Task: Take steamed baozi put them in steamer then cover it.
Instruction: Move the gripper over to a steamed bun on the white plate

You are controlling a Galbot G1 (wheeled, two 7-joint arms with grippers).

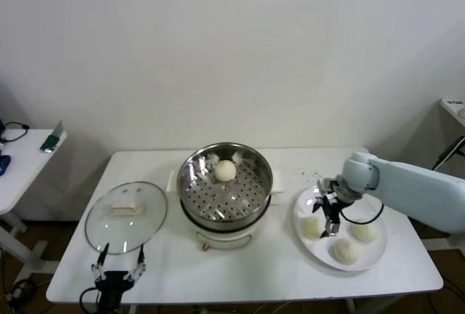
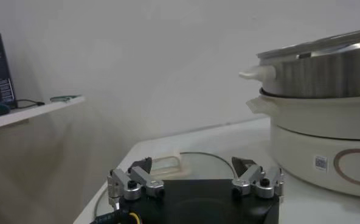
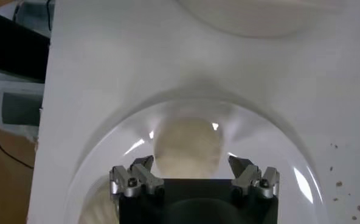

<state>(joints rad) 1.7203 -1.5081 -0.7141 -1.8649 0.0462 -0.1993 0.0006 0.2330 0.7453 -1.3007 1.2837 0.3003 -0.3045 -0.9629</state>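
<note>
Two end effectors show, both with jaws apart and empty. Leftmost, the left end effector (image 1: 116, 264) waits at the table's (image 1: 240, 274) near left edge, just near of the glass lid (image 1: 126, 216) lying flat. At centre stands the steamer (image 1: 225, 184), one baozi (image 1: 225, 171) already on its far floor. On the right, the right end effector (image 1: 329, 216) hangs over the plate (image 1: 372, 259), above the left one (image 1: 312, 227) of three buns there; the others (image 1: 365, 231) (image 1: 344, 251) lie near right. I judge it best to centre the jaws on that bun (image 3: 187, 146), descend straight, close gently so the dough does not squash, then lift clear of the rim.
</note>
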